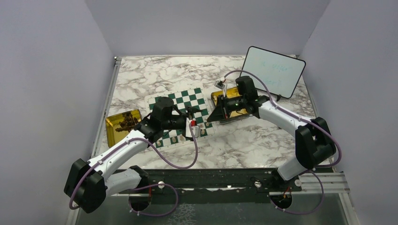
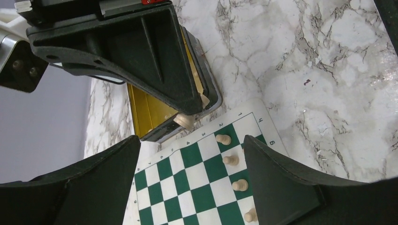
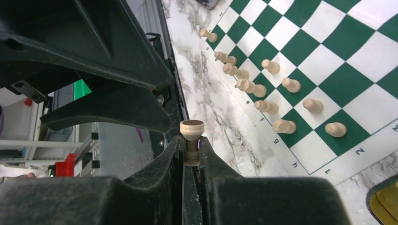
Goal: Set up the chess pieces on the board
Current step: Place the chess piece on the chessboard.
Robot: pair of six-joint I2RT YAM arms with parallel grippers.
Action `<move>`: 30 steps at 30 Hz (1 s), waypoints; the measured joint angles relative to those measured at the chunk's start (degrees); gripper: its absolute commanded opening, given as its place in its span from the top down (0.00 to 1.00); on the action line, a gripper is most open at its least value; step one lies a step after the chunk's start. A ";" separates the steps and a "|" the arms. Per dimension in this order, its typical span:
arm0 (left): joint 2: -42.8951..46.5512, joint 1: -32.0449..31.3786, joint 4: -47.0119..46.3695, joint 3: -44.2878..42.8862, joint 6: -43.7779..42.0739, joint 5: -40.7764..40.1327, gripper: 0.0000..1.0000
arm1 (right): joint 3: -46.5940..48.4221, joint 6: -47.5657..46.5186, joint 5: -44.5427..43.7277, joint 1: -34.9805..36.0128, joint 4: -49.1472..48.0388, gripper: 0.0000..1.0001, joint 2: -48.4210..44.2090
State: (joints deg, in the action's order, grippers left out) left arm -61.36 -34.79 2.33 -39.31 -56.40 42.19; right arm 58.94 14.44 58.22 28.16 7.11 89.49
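Beside the board (image 3: 328,47), right tool (image 3: 191,150) tilts down, pinching a piece (image 3: 192,129).

Matt wood-like chess pieces (image 3: 291,84), smooth marbled table (image 1: 244,145), shiny metal tin (image 1: 114,136)

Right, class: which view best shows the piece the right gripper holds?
Right wrist: the piece sits close up, clamped in the right gripper. Left wrist shows only its cream end at that gripper's tip; top external, nothing clear.

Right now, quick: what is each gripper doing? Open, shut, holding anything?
Left gripper: open, nothing between its fingers.
Right gripper: shut on a cream chess piece.
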 measured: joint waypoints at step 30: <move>-6.78 -3.56 5.73 -4.72 -11.17 -0.35 0.66 | -0.44 2.51 2.67 2.54 -1.44 0.90 -0.15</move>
State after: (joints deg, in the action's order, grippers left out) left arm -68.14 -38.35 8.05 -44.03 -67.57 41.85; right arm 58.50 16.95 60.88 30.70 5.67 89.34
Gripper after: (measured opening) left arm 0.438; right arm 0.173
